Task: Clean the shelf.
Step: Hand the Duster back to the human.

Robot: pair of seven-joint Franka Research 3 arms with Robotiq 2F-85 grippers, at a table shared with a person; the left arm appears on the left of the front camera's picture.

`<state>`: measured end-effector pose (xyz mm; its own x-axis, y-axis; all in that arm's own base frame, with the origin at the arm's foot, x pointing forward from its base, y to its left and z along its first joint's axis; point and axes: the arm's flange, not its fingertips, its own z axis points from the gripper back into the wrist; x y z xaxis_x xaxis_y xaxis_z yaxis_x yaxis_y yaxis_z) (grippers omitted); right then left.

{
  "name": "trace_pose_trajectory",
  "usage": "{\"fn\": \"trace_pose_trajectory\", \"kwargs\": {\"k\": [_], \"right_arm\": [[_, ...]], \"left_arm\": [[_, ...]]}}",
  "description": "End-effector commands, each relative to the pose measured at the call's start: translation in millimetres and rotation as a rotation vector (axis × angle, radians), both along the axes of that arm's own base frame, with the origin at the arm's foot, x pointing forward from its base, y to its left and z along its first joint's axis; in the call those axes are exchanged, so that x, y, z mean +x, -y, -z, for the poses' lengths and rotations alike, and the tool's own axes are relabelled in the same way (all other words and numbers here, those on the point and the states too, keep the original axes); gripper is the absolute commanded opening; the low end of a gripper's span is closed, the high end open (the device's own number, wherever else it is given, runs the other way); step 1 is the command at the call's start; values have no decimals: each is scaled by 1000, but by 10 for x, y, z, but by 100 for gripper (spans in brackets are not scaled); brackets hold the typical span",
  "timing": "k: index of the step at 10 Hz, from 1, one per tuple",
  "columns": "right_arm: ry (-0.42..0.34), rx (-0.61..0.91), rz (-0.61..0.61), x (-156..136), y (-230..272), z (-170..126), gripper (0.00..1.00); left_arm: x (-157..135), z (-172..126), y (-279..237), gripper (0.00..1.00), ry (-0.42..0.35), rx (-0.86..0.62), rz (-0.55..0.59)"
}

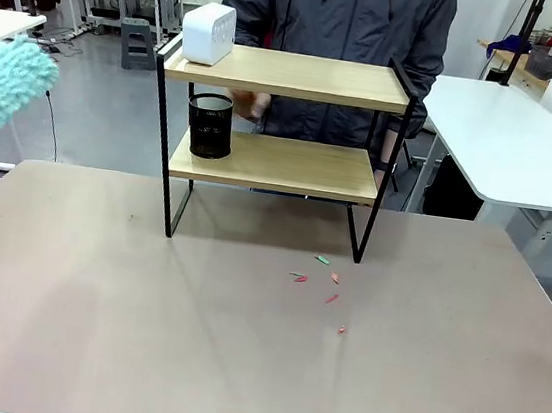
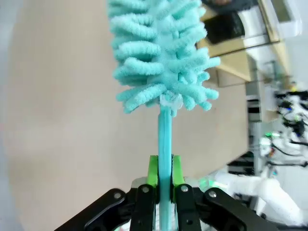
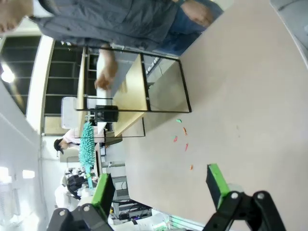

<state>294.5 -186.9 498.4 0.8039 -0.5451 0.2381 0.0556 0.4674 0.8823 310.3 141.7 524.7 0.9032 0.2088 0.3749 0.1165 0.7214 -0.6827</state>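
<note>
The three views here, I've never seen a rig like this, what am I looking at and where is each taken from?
This is a two-armed robot at a table. The front view looks across it at a person standing behind a small two-tier shelf. A white box sits on its top board, a black mesh cup on the lower one, and small coloured scraps lie on the table. The other two pictures come from cameras on the robot's two wrists. The left gripper is shut on the handle of a teal duster. The right gripper is open and holds nothing.
</note>
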Motion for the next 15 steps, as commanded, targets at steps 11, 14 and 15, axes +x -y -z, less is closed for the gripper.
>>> {"fn": "trace_pose_trajectory", "kwargs": {"k": [11, 14, 15], "right_arm": [[362, 23, -622, 307, -1967, -1402, 100], [403, 25, -715, 441, -2121, -1349, 100], [413, 31, -782, 612, -2298, -1422, 100]], "left_arm": [[-953, -1145, 1642, 12, 158, -302, 837], [-678, -838, 2148, 12, -131, -255, 1117], [-625, -823, 2332, 12, -179, -218, 1190]]}}
